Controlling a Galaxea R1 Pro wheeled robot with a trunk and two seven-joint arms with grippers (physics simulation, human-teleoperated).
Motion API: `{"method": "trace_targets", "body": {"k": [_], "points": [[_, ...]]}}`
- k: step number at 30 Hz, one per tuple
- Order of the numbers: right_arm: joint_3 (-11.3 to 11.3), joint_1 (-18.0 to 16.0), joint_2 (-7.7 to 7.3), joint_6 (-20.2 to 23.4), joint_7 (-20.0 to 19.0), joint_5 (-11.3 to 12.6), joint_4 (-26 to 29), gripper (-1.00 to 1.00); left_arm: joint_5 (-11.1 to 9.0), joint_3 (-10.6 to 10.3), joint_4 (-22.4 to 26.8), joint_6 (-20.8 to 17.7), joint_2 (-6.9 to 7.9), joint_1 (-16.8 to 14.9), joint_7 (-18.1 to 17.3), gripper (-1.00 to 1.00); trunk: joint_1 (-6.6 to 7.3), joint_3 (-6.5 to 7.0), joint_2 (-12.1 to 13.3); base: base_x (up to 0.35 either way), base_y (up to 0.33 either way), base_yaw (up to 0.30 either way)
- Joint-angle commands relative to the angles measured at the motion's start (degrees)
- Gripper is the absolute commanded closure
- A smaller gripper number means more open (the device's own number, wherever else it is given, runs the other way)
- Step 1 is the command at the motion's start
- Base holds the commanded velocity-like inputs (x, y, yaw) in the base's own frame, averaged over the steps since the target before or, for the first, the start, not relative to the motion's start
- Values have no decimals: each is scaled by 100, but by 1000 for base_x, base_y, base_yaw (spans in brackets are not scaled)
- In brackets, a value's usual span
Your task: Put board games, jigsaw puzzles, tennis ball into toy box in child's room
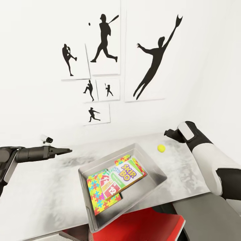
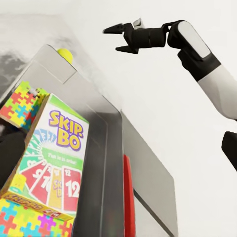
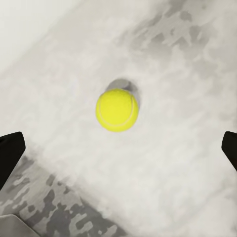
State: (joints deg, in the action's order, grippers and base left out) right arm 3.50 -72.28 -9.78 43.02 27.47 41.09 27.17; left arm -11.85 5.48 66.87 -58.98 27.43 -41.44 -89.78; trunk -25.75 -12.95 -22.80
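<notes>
Toy box (image 1: 149, 160) on the table (image 1: 50, 180), holding a Skip-Bo board game (image 1: 122, 177) lying flat, long axis diagonal, over jigsaw puzzles (image 1: 100, 197). Tennis ball (image 1: 161, 148) rests on the tabletop beyond the box, beneath the right gripper (image 2: 118, 39), fingers spread and empty. Left gripper (image 1: 63, 151) wide open, empty.

On the side of the toy box (image 1: 152, 167) nearest the ball, the right arm (image 1: 207, 154) is built of smooth, rounded white shells, broken by black sections at the joints and the forearm. A pale grey rounded panel is set into its black wrist, and the right pincer (image 2: 114, 38) beyond it is matte black with two tapered, pointed fingers. On the box's opposite side, the left arm (image 1: 8, 159) is dark grey to black, a plain cylinder narrowing into the slim black left pincer (image 1: 65, 151). A small white-and-grey block sits atop that pincer's base.
</notes>
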Motion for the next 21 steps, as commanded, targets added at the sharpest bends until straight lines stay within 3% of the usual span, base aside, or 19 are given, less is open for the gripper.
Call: {"method": "trace_targets", "body": {"k": [1, 16, 18, 21], "points": [[37, -5, -6, 14, 48, 59, 7, -100, -2, -3, 1, -61, 13, -4, -22, -100, -3, -21, -12, 0, 0, 0], [28, -6, 26, 14, 42, 57, 10, -100, -52, 15, 38, -102, 35, -46, -22, -100, -3, -162, -12, 0, 0, 0], [28, -6, 29, 12, 41, 57, 24, -100, -51, 15, 92, -102, 35, -138, -22, -100, -3, -180, -12, 0, 0, 0], [28, -8, 35, 13, 41, 57, 78, -100, -41, 9, 137, -102, 35, -594, -22, -100, -3, -208, -12, 0, 0, 0]]}}
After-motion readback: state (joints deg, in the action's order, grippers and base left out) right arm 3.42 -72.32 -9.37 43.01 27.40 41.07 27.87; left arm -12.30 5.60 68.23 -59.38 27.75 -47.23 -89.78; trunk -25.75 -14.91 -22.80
